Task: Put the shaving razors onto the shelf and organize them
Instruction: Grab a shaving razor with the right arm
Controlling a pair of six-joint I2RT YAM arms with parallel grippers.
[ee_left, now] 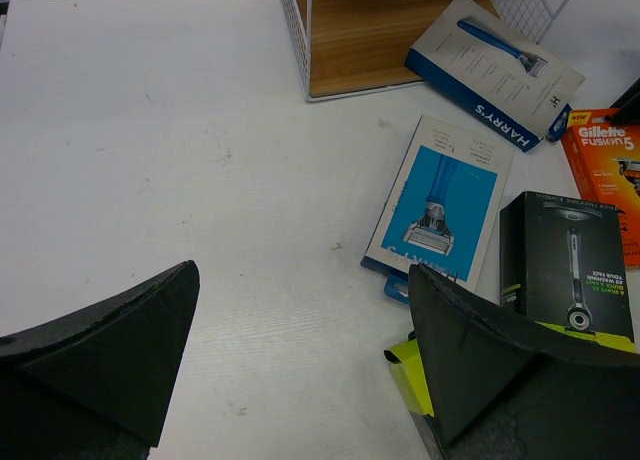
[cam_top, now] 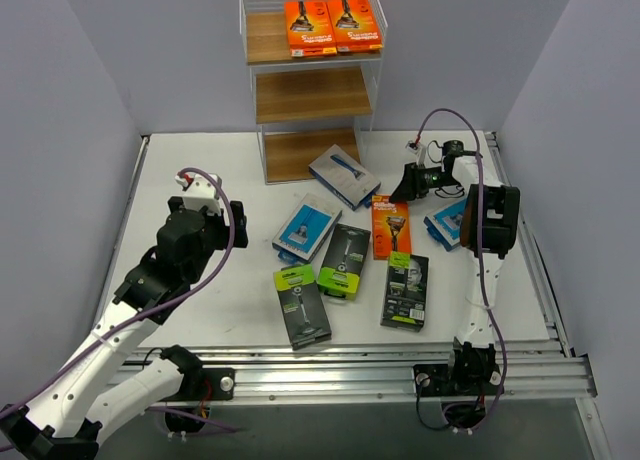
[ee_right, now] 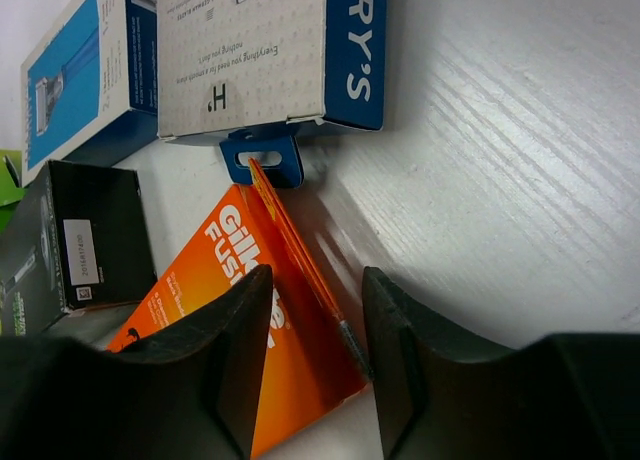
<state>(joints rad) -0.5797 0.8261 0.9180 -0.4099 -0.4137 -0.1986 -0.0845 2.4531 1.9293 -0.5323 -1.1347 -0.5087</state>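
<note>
The shelf [cam_top: 312, 96] stands at the back with two orange shaving razors [cam_top: 332, 26] side by side on its fenced top tier. Several more packs lie on the table in front of it. My right gripper [ee_right: 316, 280] is low over the upper end of an orange pack [ee_right: 222, 242]. Its jaws are partly open and straddle that pack's raised right edge, closing on it. In the top view this gripper [cam_top: 411, 186] sits just above the orange pack [cam_top: 390, 228]. My left gripper [ee_left: 300, 355] hangs wide open and empty over bare table, left of a lime-topped pack [ee_left: 412, 372].
On the table lie blue-and-white packs [cam_top: 343, 177] [cam_top: 307, 228], black packs with lime-green tops [cam_top: 342, 261] [cam_top: 302, 304] and a black pack [cam_top: 405, 291]. Another blue pack [cam_top: 447, 223] is partly under the right arm. Walls close in on both sides.
</note>
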